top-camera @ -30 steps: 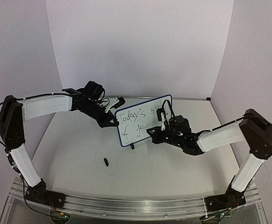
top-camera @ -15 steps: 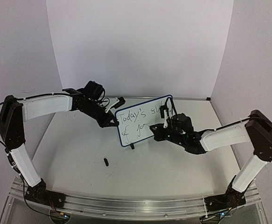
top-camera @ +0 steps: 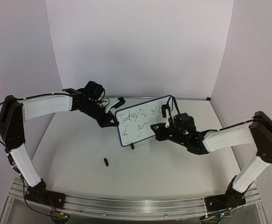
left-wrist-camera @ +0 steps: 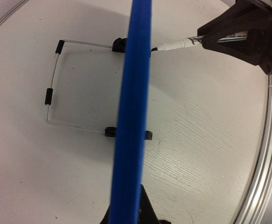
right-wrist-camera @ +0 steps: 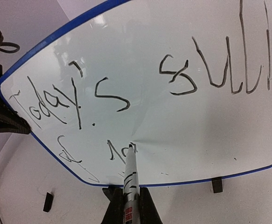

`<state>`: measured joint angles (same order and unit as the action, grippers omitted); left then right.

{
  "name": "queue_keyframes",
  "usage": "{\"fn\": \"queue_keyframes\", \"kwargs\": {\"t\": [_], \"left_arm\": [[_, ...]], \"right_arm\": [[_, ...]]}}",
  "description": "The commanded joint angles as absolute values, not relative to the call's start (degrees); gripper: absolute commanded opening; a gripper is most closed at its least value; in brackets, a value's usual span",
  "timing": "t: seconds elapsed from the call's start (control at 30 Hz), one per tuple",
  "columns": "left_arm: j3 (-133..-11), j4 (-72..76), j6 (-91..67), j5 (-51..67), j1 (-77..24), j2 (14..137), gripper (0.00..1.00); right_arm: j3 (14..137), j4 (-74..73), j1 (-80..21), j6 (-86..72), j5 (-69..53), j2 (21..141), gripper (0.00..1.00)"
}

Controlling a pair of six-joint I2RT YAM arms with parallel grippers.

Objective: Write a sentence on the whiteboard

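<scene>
Right wrist, right hand [right-wrist-camera: 129, 201] gripping marker [right-wrist-camera: 130, 179], tip farther along whiteboard [right-wrist-camera: 187, 135], left hand [top-camera: 111, 120] clamped on it.

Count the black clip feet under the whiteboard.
2. One clip foot sits beside the marker tip; the other is lower in the left wrist view, under the whiteboard.

The whiteboard [top-camera: 142, 122] stands between left claw [top-camera: 115, 119] and right claw [top-camera: 162, 124], marker [right-wrist-camera: 130, 173] tip on its front
</scene>
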<state>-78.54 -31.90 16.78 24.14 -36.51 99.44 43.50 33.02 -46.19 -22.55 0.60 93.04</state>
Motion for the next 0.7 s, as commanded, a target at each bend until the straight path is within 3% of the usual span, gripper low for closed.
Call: {"fn": "queue_keyframes", "kwargs": {"t": [0.0, 0.67], "left_arm": [[-77.85, -36.35, 19.32, 18.28, -36.9, 102.67, 0.0], [-77.78, -36.43, 19.39, 18.09, -36.86, 102.74, 0.0]], "right_arm": [[43.92, 34.19, -45.94, -22.37, 1.42, 91.65, 0.0], [46.58, 35.09, -45.88, -23.57, 5.04, 96.03, 0.0]]}}
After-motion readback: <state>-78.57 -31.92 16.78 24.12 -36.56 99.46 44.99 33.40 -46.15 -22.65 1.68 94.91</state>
